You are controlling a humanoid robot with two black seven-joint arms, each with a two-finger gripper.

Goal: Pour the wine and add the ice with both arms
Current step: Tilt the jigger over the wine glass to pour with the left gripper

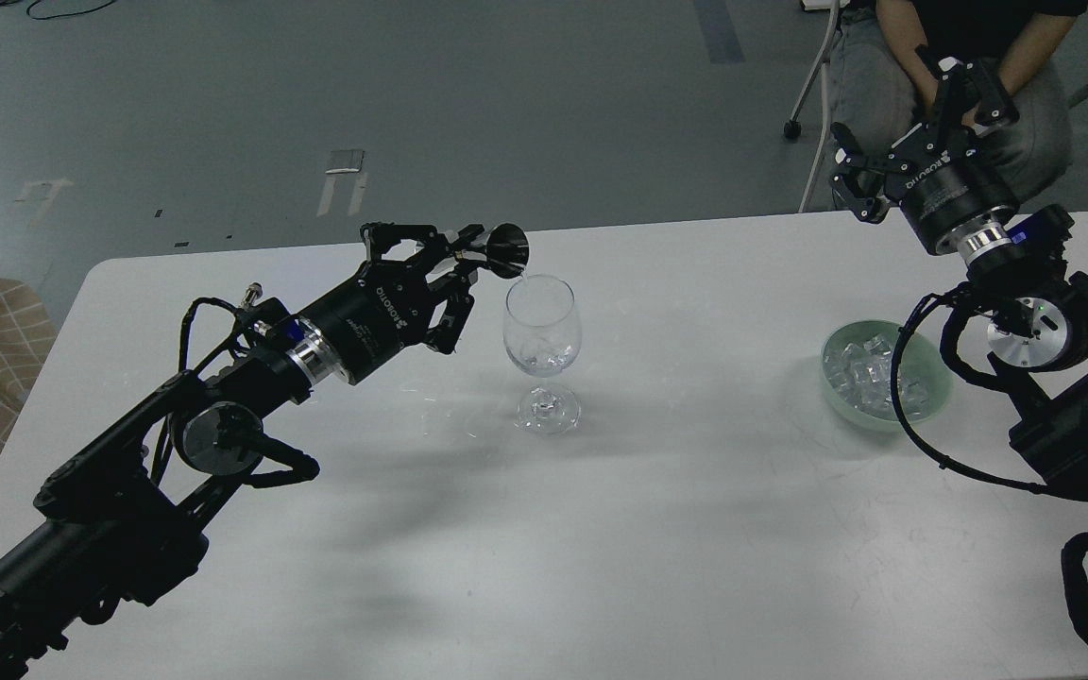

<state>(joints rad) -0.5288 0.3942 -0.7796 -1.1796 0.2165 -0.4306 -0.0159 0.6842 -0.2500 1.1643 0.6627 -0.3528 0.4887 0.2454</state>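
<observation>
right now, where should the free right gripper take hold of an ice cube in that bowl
From straight above. The ice lies heaped in the pale green bowl, whose wall blocks any side approach. Probably pinch one top cube across its flat opposite faces. The right gripper, open, is up beyond the bowl.

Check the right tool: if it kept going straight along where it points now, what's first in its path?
Probably the seated person. The right tool, open and empty, points up and away past the table's far edge toward their lap; depth is unclear from this one view.

Even overhead light, soft shadows, sharp focus
</observation>
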